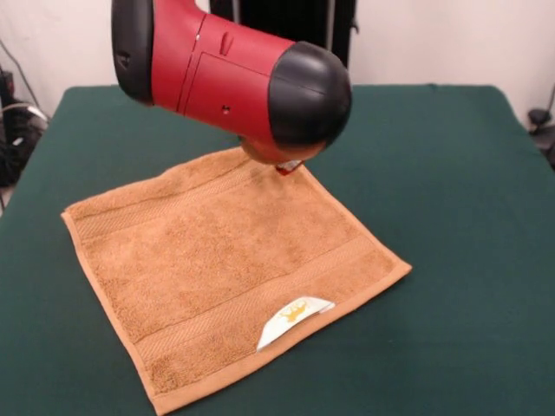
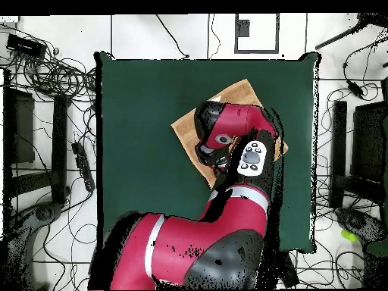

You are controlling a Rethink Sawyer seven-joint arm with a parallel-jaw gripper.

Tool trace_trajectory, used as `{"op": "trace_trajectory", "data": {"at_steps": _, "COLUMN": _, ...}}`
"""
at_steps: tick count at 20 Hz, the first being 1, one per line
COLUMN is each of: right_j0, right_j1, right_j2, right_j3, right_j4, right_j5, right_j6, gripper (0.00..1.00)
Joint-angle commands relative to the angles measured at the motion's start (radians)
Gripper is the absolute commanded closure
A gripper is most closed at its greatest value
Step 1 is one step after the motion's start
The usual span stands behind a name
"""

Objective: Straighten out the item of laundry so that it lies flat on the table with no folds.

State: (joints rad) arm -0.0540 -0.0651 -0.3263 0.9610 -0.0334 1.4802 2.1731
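While the front view hid the gripper (grip state unreadable) at the towel's far corner, I judged the cloth nearly flat mid-table. Overhead, my arm covered most of it.

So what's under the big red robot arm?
The far corner of the orange towel, which lies spread on the green table. A small red tip of the gripper pokes out right at that corner. The arm's head hides whether the corner is pinched or flat.
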Motion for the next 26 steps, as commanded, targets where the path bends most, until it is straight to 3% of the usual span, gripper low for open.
{"op": "trace_trajectory", "data": {"at_steps": 1, "right_j0": 0.029, "right_j1": -0.118, "right_j2": 0.038, "right_j3": 0.153, "right_j4": -0.124, "right_j5": -0.38, "right_j6": -0.012, "gripper": 1.0}}
{"op": "trace_trajectory", "data": {"at_steps": 6, "right_j0": 0.02, "right_j1": -0.101, "right_j2": 0.044, "right_j3": 0.114, "right_j4": -0.13, "right_j5": -0.378, "right_j6": 0.0, "gripper": 1.0}}
{"op": "trace_trajectory", "data": {"at_steps": 14, "right_j0": 0.041, "right_j1": -0.221, "right_j2": 0.033, "right_j3": 0.174, "right_j4": -0.148, "right_j5": -0.274, "right_j6": -0.029, "gripper": 1.0}}
{"op": "trace_trajectory", "data": {"at_steps": 20, "right_j0": 0.016, "right_j1": -0.169, "right_j2": 0.058, "right_j3": 0.151, "right_j4": -0.168, "right_j5": -0.282, "right_j6": -0.029, "gripper": 1.0}}
{"op": "trace_trajectory", "data": {"at_steps": 26, "right_j0": -0.015, "right_j1": -0.181, "right_j2": 0.05, "right_j3": 0.135, "right_j4": -0.219, "right_j5": -0.262, "right_j6": -0.129, "gripper": 1.0}}
